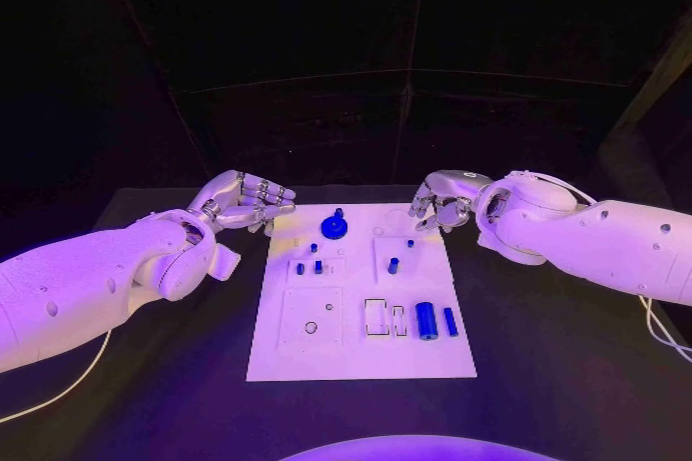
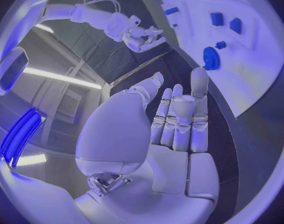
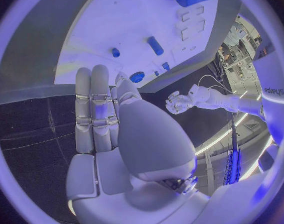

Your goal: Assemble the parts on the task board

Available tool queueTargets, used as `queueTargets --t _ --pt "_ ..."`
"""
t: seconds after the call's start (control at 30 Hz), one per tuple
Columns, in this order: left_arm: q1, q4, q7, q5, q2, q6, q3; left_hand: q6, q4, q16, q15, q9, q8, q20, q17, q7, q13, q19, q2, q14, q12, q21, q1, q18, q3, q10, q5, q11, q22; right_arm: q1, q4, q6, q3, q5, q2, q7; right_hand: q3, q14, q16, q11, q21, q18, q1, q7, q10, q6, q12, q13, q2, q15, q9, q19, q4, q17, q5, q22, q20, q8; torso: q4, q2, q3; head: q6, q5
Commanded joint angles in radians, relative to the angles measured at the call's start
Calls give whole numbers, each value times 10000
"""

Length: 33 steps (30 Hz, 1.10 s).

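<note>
No legible writing on the board or parts. White task board (image 1: 361, 321) lies mid-surface on the black surface (image 1: 562, 381). Left hand (image 1: 248, 201) hovers just off the board's far left corner, fingers apart, holding nothing. Right hand (image 1: 444, 203) hovers at the far right corner, fingers likewise apart and empty. Round blue knob (image 1: 335, 224) stands at the far edge between the hands. Blue cylinder (image 1: 427, 319) and thinner blue pin (image 1: 450, 322) lie side by side near the right edge. Small blue pegs (image 1: 315, 249) stand mid-board.
</note>
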Motion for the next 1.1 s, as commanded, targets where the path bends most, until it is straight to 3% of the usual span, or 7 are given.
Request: queueTargets --t 0.03,0.2,0.6,1.1 --pt "-15 364 1406 2261 -149 177 -3 21 32 -324 2 -11 77 10 -563 23 -10 -164 126 -286 101 -159 17 110 -112 -67 62 5 -93 -168 31 163 0 -1402 4 -319 1 202 515 42 751 -153 -43 72 -78 -29 -79 8 -94 46 5 117 92 335 -79 835 40 -107 14 7 -8 7 -23" --pt "-45 724 1532 2698 -320 299 -9 24 32 -552 2 -11 94 14 -944 17 -3 -227 163 -473 192 -280 42 114 -157 -51 65 -6 -167 -348 39 163 -6 -1622 45 -346 -9 69 878 93 1192 -195 -92 107 -211 -113 -155 4 -128 84 -1 97 105 563 -89 1316 83 -186 -21 12 4 21 26" --pt "-70 909 1536 3043 -383 366 -14 51 35 -656 -2 -5 124 12 -1120 23 6 -251 203 -555 270 -353 58 114 -179 -19 65 -10 -216 -608 -95 75 -7 -1668 291 -241 182 97 2279 117 2214 -352 25 130 -218 -86 -158 2 6 104 10 404 44 1878 -65 2532 121 -180 -11 12 13 29 48" --pt "-80 891 1422 3063 -363 405 -16 37 8 -709 0 -7 131 11 -1205 38 0 -264 219 -599 298 -401 105 114 -184 -51 67 -2 -249 -704 -236 230 -7 -1552 503 -172 842 160 4024 81 3507 -587 291 116 26 136 -169 -5 112 97 14 906 -10 3534 -179 4132 129 -160 -13 20 13 6 48"
